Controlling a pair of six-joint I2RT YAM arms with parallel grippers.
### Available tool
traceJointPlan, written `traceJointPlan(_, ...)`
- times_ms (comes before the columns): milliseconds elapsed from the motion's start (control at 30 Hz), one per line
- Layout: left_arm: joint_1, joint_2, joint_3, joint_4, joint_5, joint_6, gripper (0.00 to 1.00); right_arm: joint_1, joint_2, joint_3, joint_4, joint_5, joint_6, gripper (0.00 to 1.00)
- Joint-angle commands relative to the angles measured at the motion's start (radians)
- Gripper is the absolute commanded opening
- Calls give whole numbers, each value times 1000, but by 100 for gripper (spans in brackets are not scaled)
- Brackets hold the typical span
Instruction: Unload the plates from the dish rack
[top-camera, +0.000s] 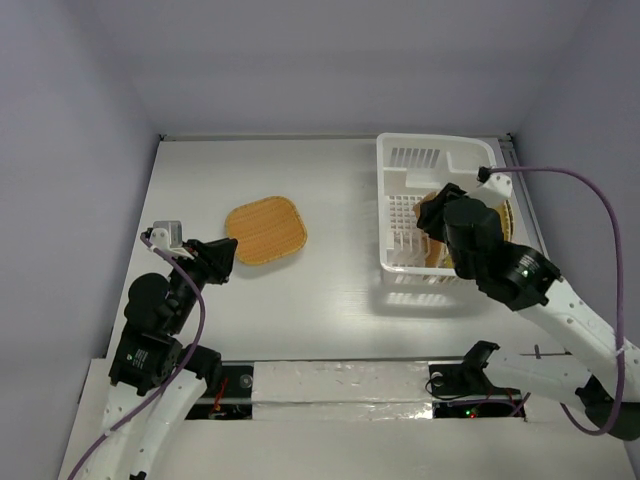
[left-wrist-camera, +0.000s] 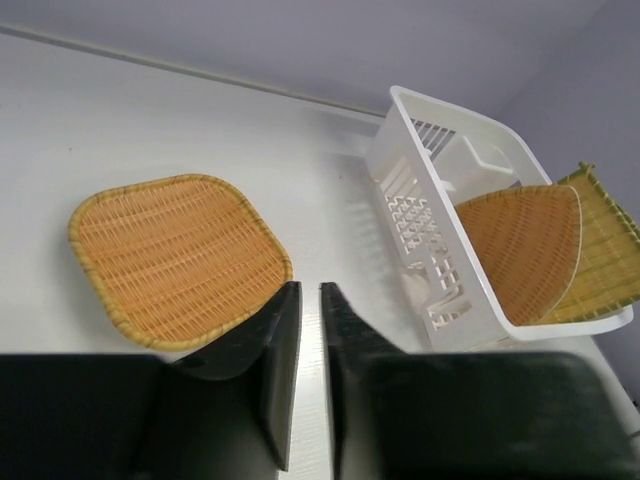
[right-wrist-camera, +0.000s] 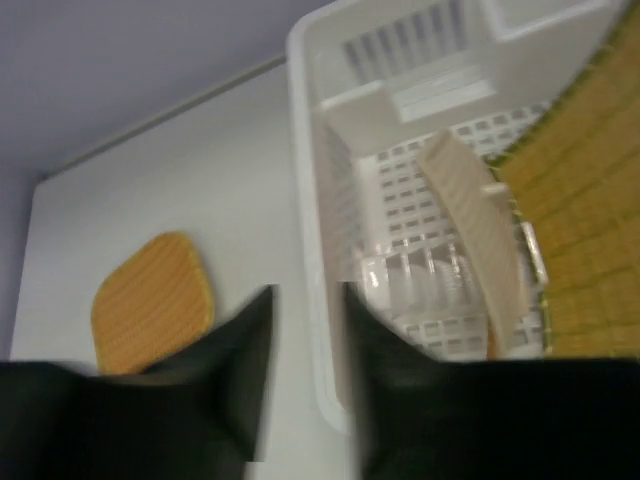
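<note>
Left claw (left-wrist-camera: 310, 290) is closed and empty by the rounded-square tan woven plate (left-wrist-camera: 175, 255) on the white tabletop (left-wrist-camera: 150, 120), while right claw (right-wrist-camera: 308, 295) hangs, jaws apart, over the white plastic dish rack (right-wrist-camera: 305, 100), likely to grab another.

Rounded-square plate (left-wrist-camera: 178, 258): tan-orange basket weave with a yellowish-green rim.
Round plate (left-wrist-camera: 520, 245): the same orange weave, paler tan on its other face.
Large square plate (left-wrist-camera: 610, 250): yellower, with a grid pattern and a green edge.
Dish rack (left-wrist-camera: 420, 215): plain white, with slatted sides and a grid floor.
Table (top-camera: 330, 290): white.
Walls (top-camera: 300, 60): pale lavender-grey.
Left gripper (left-wrist-camera: 310, 290) and right gripper (right-wrist-camera: 307, 295): black.
Cable (top-camera: 550, 170): purple.
</note>
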Motion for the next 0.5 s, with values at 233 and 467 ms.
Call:
traceJointPlan(233,5,-10,10,38,4,-2,36,-165,169,56,-277,102,-210,76)
traceJointPlan(467,5,-16,12,38,4,-2,40,-208,327,82,-231,120,-307,65)
